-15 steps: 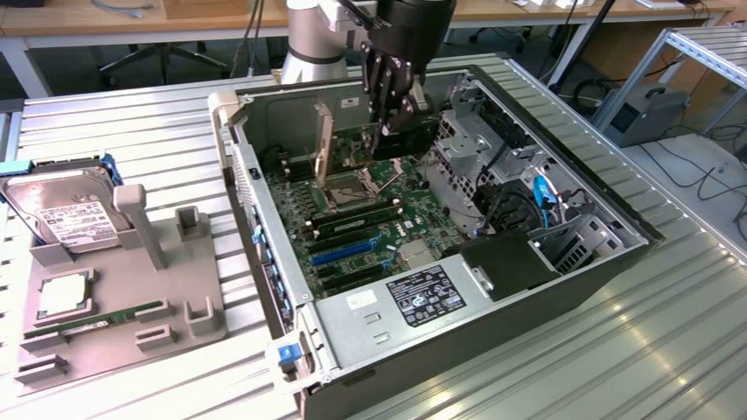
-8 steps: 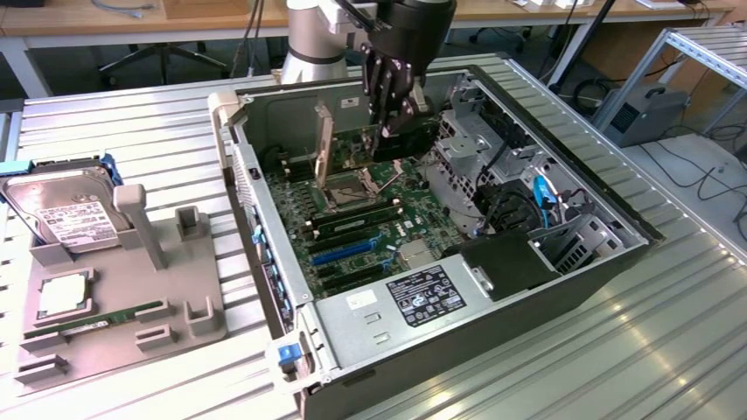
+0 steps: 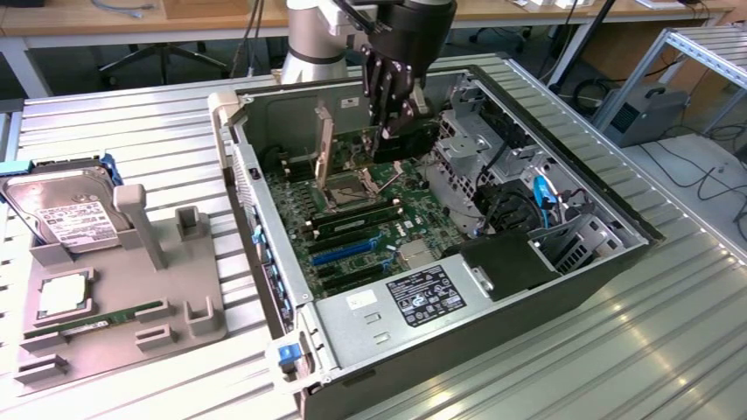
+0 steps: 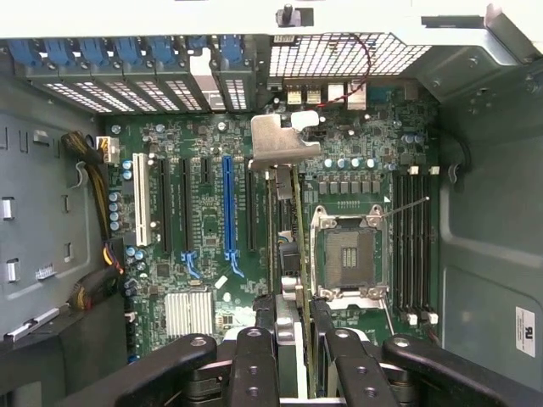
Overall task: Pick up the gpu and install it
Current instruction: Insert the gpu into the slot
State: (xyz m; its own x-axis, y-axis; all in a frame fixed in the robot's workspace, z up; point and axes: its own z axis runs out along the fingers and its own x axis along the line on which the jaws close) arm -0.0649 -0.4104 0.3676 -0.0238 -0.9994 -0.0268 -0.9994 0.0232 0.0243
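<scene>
The gpu [image 4: 288, 246] hangs edge-on in the gripper [image 4: 293, 339], whose fingers are partly closed and clamp it, with its silver bracket [image 4: 284, 142] at the end away from the gripper. It is above the motherboard [image 3: 350, 223], inside the open computer case [image 3: 561, 289], at the far side. So the pick-up seems done. The card is not seated yet; the blue slot [image 4: 227, 208] is still free.

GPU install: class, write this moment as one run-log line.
hand: shut on gpu | gpu: edge-on above motherboard inside open case | seated: no
</scene>
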